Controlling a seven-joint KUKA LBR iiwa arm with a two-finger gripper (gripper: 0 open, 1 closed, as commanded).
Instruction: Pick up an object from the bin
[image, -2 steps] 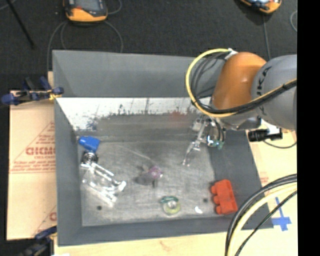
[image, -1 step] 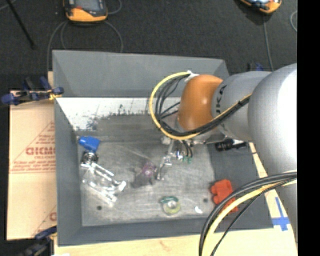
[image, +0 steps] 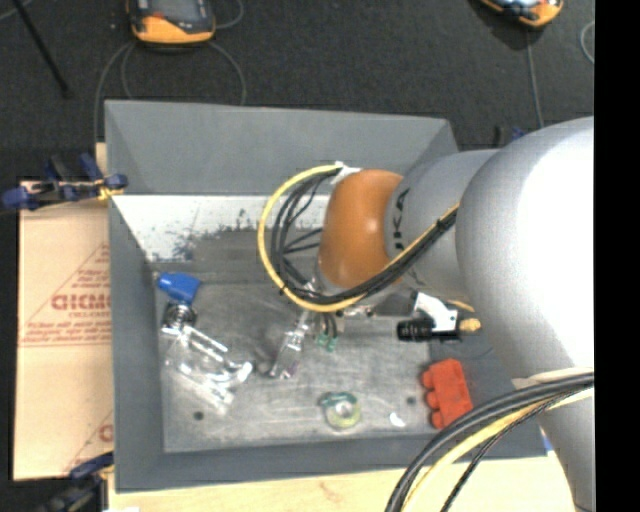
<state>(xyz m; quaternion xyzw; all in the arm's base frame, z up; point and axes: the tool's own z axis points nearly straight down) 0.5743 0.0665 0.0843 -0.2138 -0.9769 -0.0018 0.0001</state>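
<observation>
Red block (image: 446, 390); blue cap (image: 178, 287)

Silver-grey KUKA arm (image: 520, 230): big smooth rounded shells, black lettering partly visible nr the wrist. Glossy orange dome-shaped cover (image: 360, 225) caps the wrist end. Thin yellow cable (image: 268, 225) loops beside it w/ a bundle of black cables (image: 296, 215) inside the loop; more black cables run along the arm's lower edge. Small grey metal gripper (image: 322, 336) sits below the cover, w/ a green bit at its tip.
</observation>
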